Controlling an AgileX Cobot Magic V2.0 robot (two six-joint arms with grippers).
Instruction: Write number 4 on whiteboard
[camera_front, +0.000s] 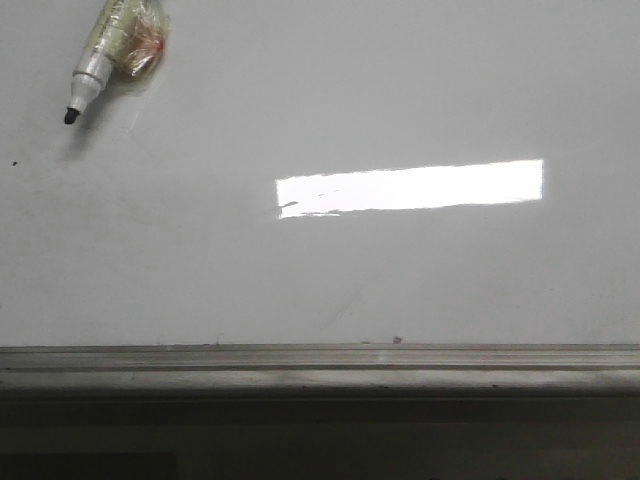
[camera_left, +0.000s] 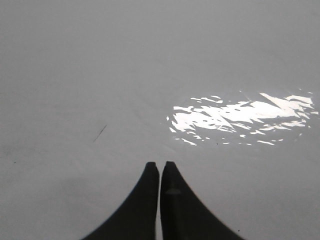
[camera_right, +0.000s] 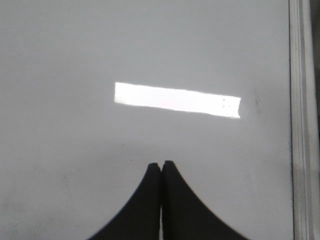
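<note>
The glossy white-grey whiteboard (camera_front: 420, 280) bears no number 4 yet. A tape-wrapped marker with a black tip (camera_front: 110, 55) lies at its far left, tip pointing near-left, nearer my left fingers (camera_left: 160, 170). Both left and right fingers (camera_right: 161, 169) are closed, empty.

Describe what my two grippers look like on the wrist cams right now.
Both look alike: the left gripper and the right gripper each show two plain matte black fingers, broad at the base and curving in to narrow tips. No cables, labels or markings show, apart from a small pale glint on one left finger. The arms are out of view.
</note>
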